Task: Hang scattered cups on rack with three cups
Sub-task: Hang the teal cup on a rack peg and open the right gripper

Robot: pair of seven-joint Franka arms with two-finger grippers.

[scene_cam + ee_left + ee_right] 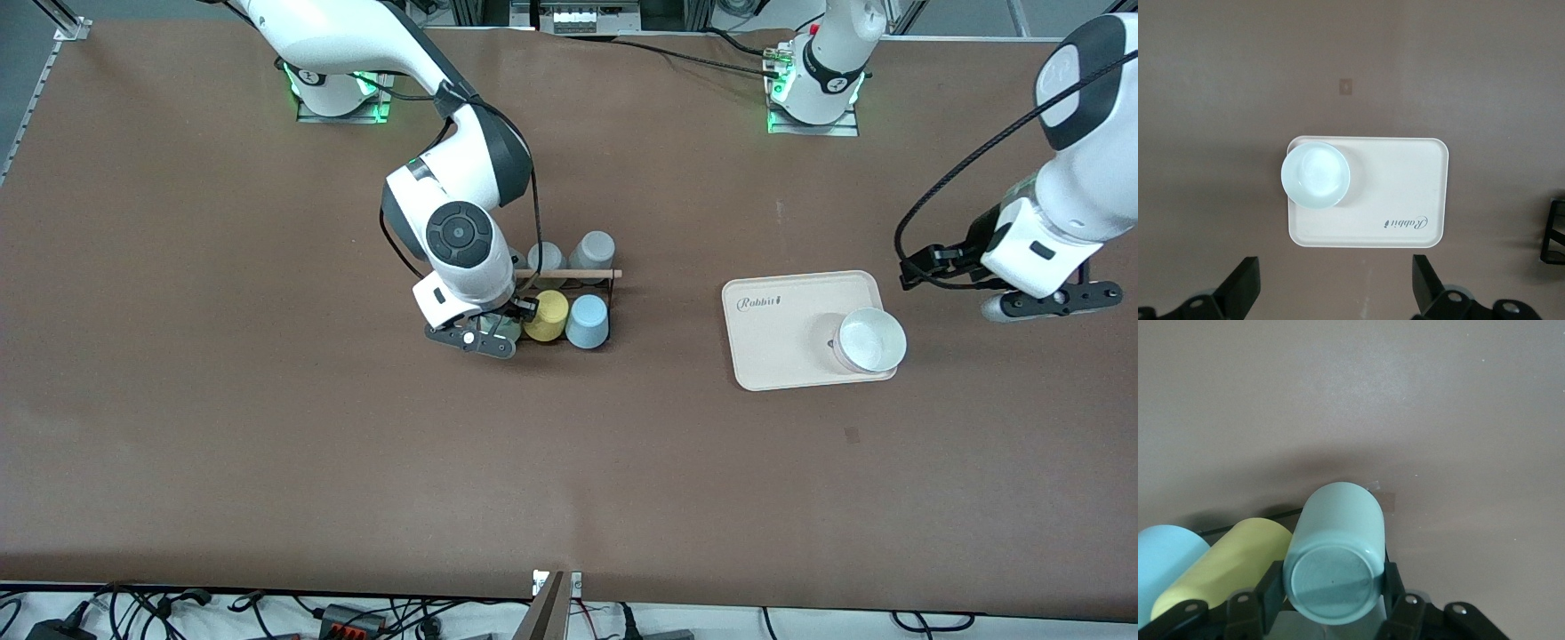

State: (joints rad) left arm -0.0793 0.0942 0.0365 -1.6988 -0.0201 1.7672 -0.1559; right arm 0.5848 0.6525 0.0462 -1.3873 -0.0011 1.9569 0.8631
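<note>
Landmark: the rack point(569, 284), the black wire stand with the wooden rod point(569, 274) across its top.

At the rack's right-arm end, the right gripper point(491, 336) sits low on the row nearer the front camera, fingers pinching the mint-green cup point(1335, 553). Right wrist view shows that cup bottom-up between the pads, beside the yellow cup point(546, 316), with the light blue cup point(588, 321) next along toward the left arm's end. Three grey cups point(592, 252) sit on the rack's row farther from the front camera. Whether the mint cup is fully seated on its peg is hidden under the gripper.

Well away from the rack toward the left arm's end: the beige tray point(773, 356), with a pale cup point(873, 340) standing mouth-up on it. The left gripper point(1335, 293) hangs over the table past that tray, fingers spread, holding nothing; that arm is waiting.

Step in hand, as a judgement: placing the mint cup on the rack, near the end of that placement. Next move calls for a release only once the cup's weight is on the peg, then a straight lift clear so the fingers don't drag it or knock the yellow neighbour. The pale cup on the tray looks like the remaining pick.
</note>
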